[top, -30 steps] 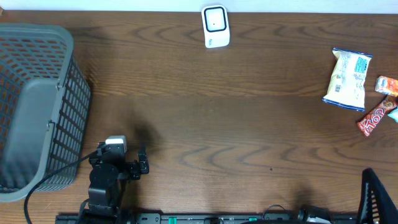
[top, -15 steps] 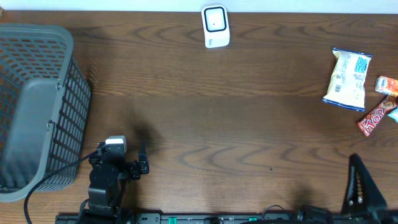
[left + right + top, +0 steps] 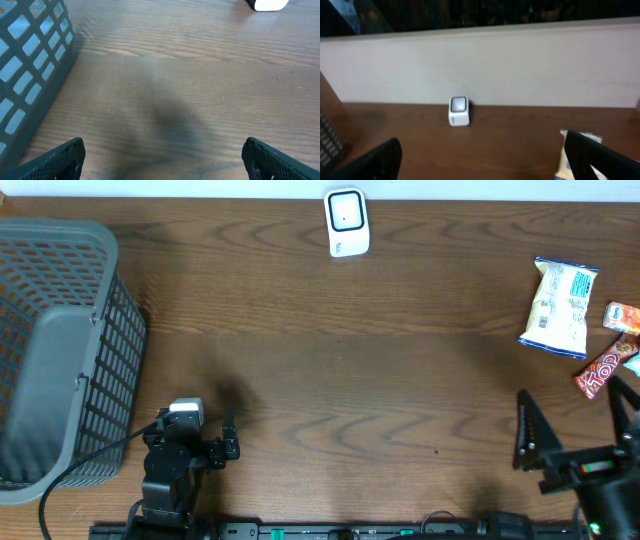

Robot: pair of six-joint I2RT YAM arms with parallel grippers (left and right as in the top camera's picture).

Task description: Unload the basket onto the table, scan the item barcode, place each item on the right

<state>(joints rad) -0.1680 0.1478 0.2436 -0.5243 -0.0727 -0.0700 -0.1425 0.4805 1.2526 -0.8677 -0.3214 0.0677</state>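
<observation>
Item group, right edge of the table [image 3: 330, 380]: one yellow-and-white snack packet [image 3: 560, 307] with a blue label, lying flat; one small orange packet [image 3: 622, 315] just beside it; one red candy bar [image 3: 601, 370] lying diagonally below them, with a teal wrapper [image 3: 632, 362] at its end, mostly cut off by the frame. Any of these may be the item to scan; none is held. Scanner [image 3: 347, 222]: white, upright at the far edge, centre, well apart from the items. Right gripper [image 3: 568, 395]: jaws wide apart and empty, high above the table and short of the snack packet. Left gripper [image 3: 162, 157]: jaws wide apart and empty, low over bare wood beside the basket [image 3: 110, 380]. Hazards, as judged: the items lie close together, so wide jaws coming down may catch two at once or push the teal wrapper off the table. The snack packet looks soft and slick and may crumple or slip in a pinch grip. No barcode can be read in these views, so it may end up facing away from the scanner's window. The carry to the scanner is long, leaving room for a drop. Container: one grey mesh basket, left side, its near corner out of frame; only its bare grey floor shows, with no item visible inside.
</observation>
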